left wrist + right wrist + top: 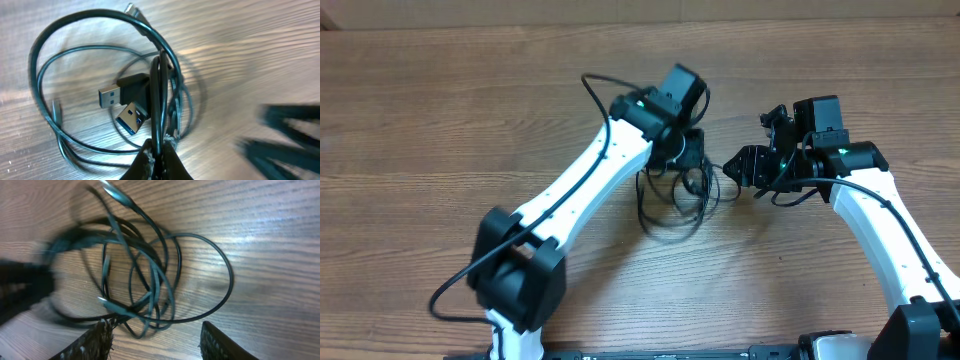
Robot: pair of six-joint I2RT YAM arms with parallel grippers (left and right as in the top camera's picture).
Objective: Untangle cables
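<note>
The cables [692, 186] are thin black cords hanging in a looped tangle above the wooden table [440, 110]. My left gripper [159, 148] is shut on one upright strand of the cables [159, 95]. Two USB plugs [120, 93] lie inside the loops. In the overhead view the left gripper [688, 150] sits over the tangle's top. My right gripper [156, 332] is open just beside the loops [155, 287]. One strand passes by its left finger [97, 340], and nothing is clamped. From overhead the right gripper [735, 166] is at the tangle's right edge.
Each arm's own thick black cable [595, 85] trails along its white links. The right gripper shows as a dark blur [285, 137] in the left wrist view. The left gripper shows as a dark blur [30, 285] in the right wrist view.
</note>
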